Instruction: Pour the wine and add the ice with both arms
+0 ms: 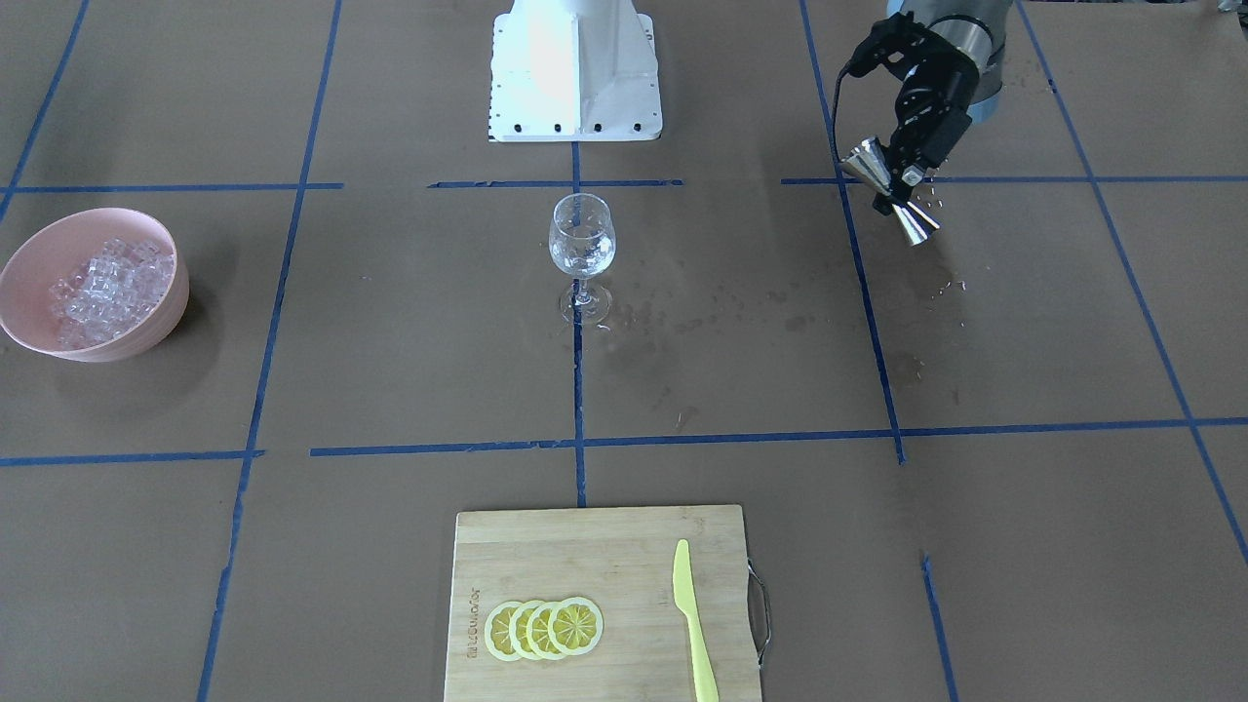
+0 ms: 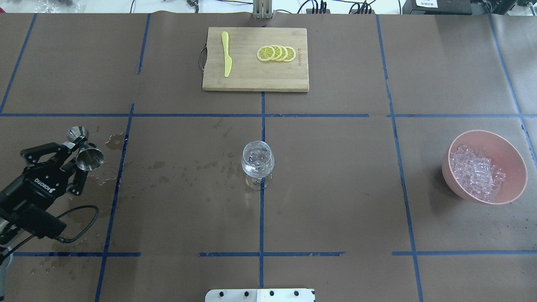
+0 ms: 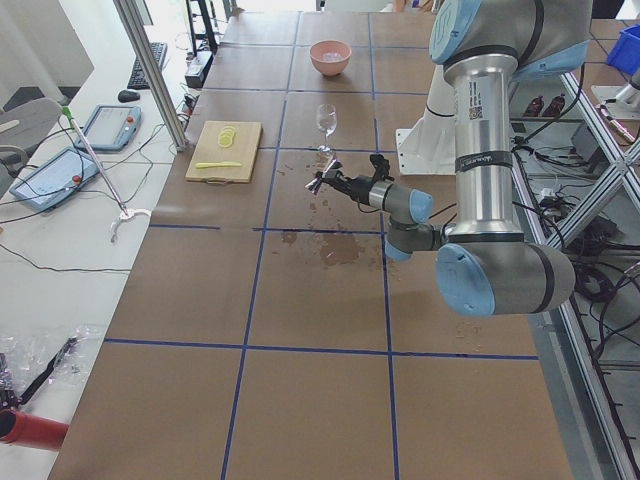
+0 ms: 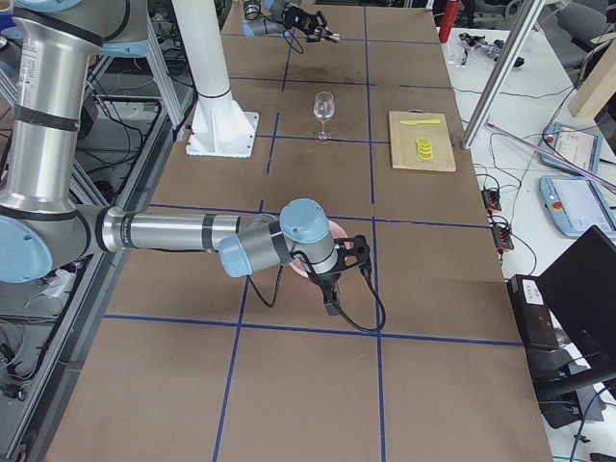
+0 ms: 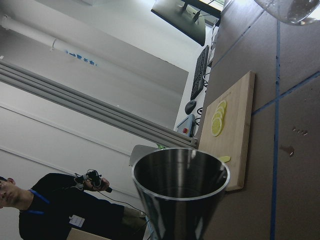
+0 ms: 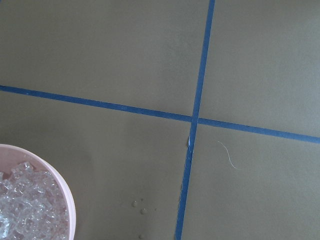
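Ice [image 2: 476, 173] lies as a heap of small clear cubes in a pink bowl [image 2: 512, 165], well apart from the wine glass [image 2: 258, 161], on the robot's right side of it. I see no cube in the glass. The glass stands upright on the brown surface [image 2: 335, 201] on a blue tape line, probably so that both arms reach it equally.

The right hand [image 4: 330, 294] hangs near the bowl, far from the glass. Only the side view shows it, and it is open. Its wrist camera looks down on the bowl's rim.

On the other side of the glass, well apart, the left hand [image 2: 77, 153] is clenched on the waist of a steel jigger [image 2: 90, 158] and holds it tilted. The cup looks empty in the wrist view, and wet spots [image 2: 184, 172] lie between it and the glass. So I judge that the pouring is done and the ice comes next.

Beyond the glass lies a cutting board [image 2: 251, 79] with lemon slices [image 2: 277, 53].
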{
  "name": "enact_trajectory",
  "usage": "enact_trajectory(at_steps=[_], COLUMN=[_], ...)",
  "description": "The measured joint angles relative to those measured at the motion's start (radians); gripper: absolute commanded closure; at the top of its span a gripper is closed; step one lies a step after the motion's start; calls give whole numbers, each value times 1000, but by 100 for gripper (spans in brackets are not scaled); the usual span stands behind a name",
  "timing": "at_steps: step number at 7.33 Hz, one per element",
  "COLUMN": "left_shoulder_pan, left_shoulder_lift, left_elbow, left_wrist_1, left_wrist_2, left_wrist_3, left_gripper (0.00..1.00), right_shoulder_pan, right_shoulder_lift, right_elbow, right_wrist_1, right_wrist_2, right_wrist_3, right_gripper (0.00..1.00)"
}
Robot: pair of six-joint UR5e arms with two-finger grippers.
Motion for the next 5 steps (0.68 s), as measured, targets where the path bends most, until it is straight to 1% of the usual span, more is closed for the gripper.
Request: enact_trajectory(at_steps=[2,5], left_shoulder_pan=[3,9], left_shoulder_lift=[34,30], left_elbow=[45,119], left_wrist_1=[-32,-37], left_wrist_2=[-20,-65], left_wrist_3=[-268,-595], left_gripper=[100,100], right_shoulder_pan=[0,0], right_shoulder_lift=[0,0], right_elbow=[3,7], right_wrist_1=[0,1], right_wrist_2=[-1,-2], right_wrist_3=[0,0], right_gripper=[0,0])
